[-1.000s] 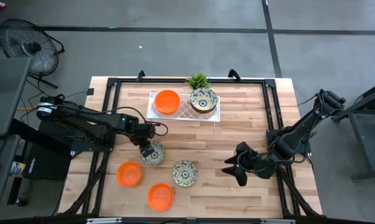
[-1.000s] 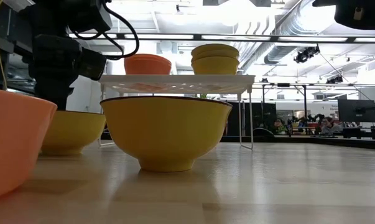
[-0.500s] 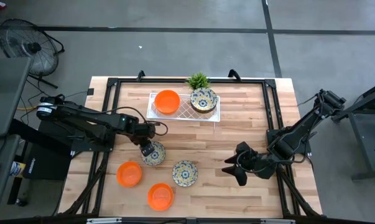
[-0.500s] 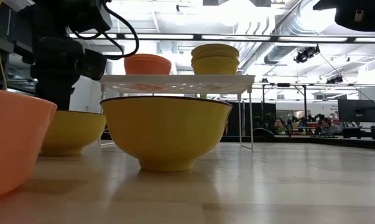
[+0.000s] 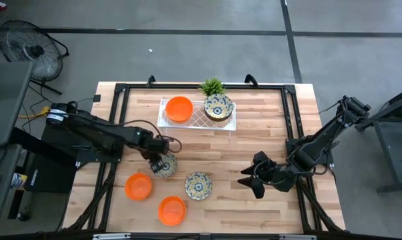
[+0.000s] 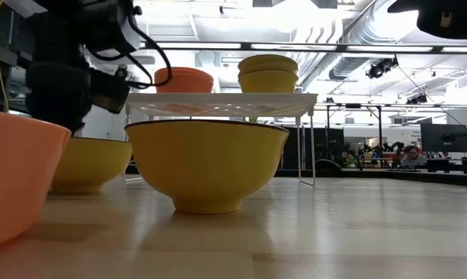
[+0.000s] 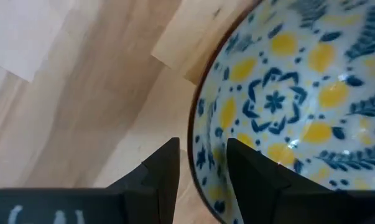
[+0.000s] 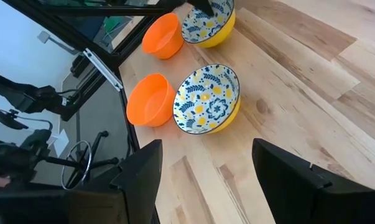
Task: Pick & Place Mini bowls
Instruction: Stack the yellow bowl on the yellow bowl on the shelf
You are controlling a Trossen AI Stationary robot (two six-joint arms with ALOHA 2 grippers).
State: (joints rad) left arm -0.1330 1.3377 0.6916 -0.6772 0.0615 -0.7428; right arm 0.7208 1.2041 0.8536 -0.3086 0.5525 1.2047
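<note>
Counter [image 5: 254, 143]: wooden top filling the middle of the high view, carrying everything listed here.

Tray [image 5: 197, 120]: white lattice stand at upper centre. On it sat an orange bowl [image 5: 179, 109] at its left end and patterned bowls [image 5: 218, 107] at its right; the low view showed two of the latter stacked. A potted plant [image 5: 213, 86] stood just behind.

Left tool [image 5: 157, 162]: left of centre in the high view, at the near rim of a patterned bowl [image 5: 164, 165]. The left wrist view showed one finger [image 7: 164, 171] outside the wall and the other inside, partly closed astride the rim; firm contact could not be confirmed.

Right tool [image 5: 249, 181]: lower right, waiting above bare counter, fingers partly open, holding nothing.

Loose bowls, lower left: a second patterned bowl [image 5: 197, 186], and two orange bowls [image 5: 139, 186] and [image 5: 171, 210], none touching.

Handling advice: the rim pinch looked shallow, so the fingers should seat deeper on the wall and close firmly before lifting. Lift straight up, keep the bowl level, and clear the tray's edge before setting down.

Change against the earlier frames: the left arm's elbow had moved slightly to the right and its tool shifted slightly beside the bowl; bowls, tray and right arm lay unchanged.
</note>
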